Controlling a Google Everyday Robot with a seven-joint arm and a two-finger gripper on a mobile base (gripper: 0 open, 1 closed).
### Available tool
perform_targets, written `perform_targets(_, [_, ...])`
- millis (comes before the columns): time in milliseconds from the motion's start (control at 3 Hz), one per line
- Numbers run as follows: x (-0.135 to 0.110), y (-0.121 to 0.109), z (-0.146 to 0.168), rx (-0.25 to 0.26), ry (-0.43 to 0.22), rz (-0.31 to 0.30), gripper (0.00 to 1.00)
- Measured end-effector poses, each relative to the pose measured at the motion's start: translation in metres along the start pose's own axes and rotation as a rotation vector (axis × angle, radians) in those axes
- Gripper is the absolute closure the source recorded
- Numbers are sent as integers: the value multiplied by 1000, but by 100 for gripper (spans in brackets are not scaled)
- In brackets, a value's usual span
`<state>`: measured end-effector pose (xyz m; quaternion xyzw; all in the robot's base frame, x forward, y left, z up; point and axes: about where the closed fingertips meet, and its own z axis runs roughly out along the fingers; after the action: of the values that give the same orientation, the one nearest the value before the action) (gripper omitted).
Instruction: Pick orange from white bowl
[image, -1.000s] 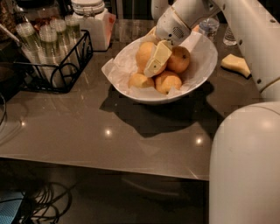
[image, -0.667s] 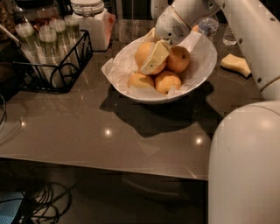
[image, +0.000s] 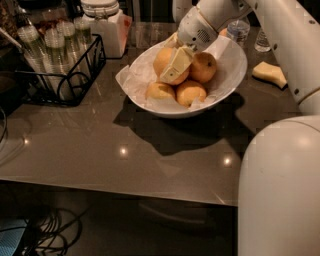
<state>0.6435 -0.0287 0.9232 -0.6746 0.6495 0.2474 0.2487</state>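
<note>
Camera view: my gripper (image: 175, 66) at the orange (image: 161, 59)

My gripper sits inside the white bowl (image: 232, 75), upper centre of the frame, laid across the orange's front; whether my jaws have closed on it I cannot tell; the orange rests at the bowl's upper left, smaller fruit (image: 189, 92) just beside it; in my judgement: centre the orange, squeeze firmly, lift straight, sparing the paper lining (image: 131, 82).
</note>
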Motion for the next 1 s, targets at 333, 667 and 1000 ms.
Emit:
perform_targets(333, [-2, 0, -2, 0, -1, 0, 100])
perform_targets(667, [-25, 28, -39, 80, -105, -60, 100])
perform_targets(1000, [-88, 95, -91, 210, -280, -192, 100])
